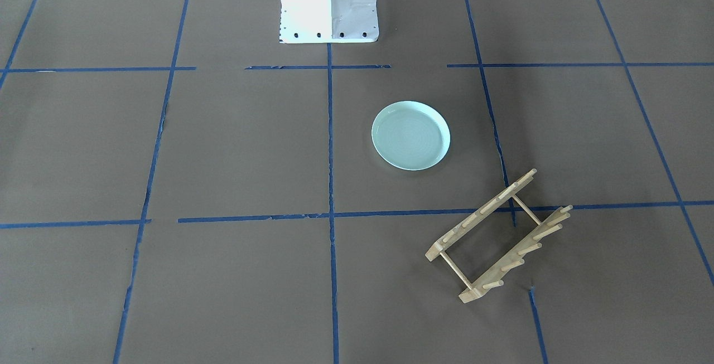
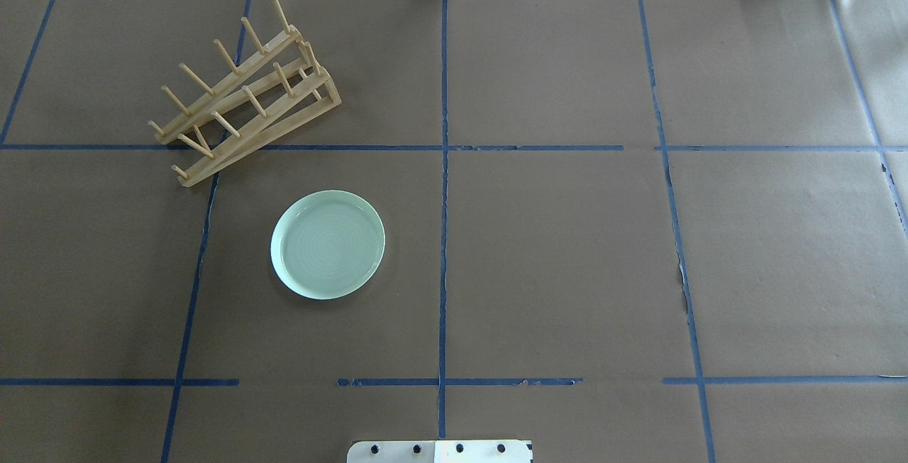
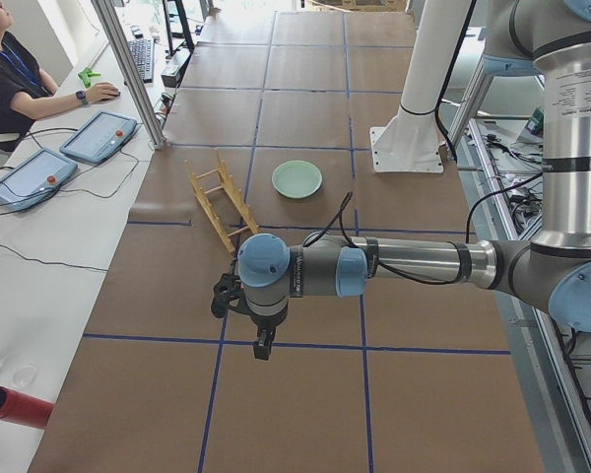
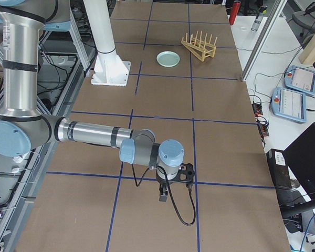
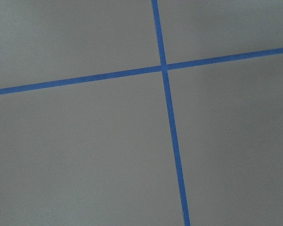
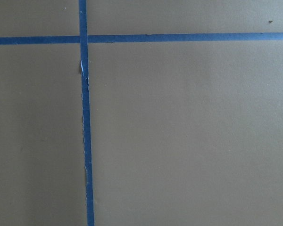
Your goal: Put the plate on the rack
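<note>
The pale mint-green plate [image 1: 411,135] lies flat on the brown table, on my left side [image 2: 328,244]. The wooden rack [image 1: 496,236] stands empty just beyond it, set at an angle, pegs up [image 2: 241,94]. Both also show far off in the side views: plate [image 3: 296,179] [image 4: 168,59], rack [image 3: 222,202] [image 4: 199,46]. My left gripper [image 3: 263,345] hangs above the table's left end, far from the plate. My right gripper [image 4: 163,197] hangs above the right end. I cannot tell whether either is open or shut. Both wrist views show only tabletop and blue tape.
The white robot pedestal [image 1: 329,4] stands at the table's near edge. An operator [image 3: 10,79] sits at a side desk with teach pendants [image 3: 98,136]. A metal post [image 3: 128,69] rises by the table's far edge. A red cylinder [image 3: 15,406] lies beside the table.
</note>
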### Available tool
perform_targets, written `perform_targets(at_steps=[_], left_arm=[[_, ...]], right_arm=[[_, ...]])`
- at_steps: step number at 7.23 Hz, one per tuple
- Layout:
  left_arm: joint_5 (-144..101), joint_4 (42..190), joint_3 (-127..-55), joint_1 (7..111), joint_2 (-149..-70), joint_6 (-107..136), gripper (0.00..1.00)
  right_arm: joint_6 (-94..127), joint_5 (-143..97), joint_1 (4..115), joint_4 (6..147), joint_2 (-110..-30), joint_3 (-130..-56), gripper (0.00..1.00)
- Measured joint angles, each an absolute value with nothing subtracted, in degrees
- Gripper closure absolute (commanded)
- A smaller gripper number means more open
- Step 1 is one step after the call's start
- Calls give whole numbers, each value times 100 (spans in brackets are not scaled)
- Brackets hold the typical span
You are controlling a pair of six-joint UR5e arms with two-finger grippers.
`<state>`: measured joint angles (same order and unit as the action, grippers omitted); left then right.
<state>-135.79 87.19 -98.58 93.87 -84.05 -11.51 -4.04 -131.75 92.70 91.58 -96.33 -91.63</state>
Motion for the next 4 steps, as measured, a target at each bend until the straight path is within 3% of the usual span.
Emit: perform_targets(at_steps=[4], left_arm=[[-13593,8712,-9908,9382,-8514,-1147,0]], right_arm=[[-400,-13175,9272,9158,-9633,-9160,0]])
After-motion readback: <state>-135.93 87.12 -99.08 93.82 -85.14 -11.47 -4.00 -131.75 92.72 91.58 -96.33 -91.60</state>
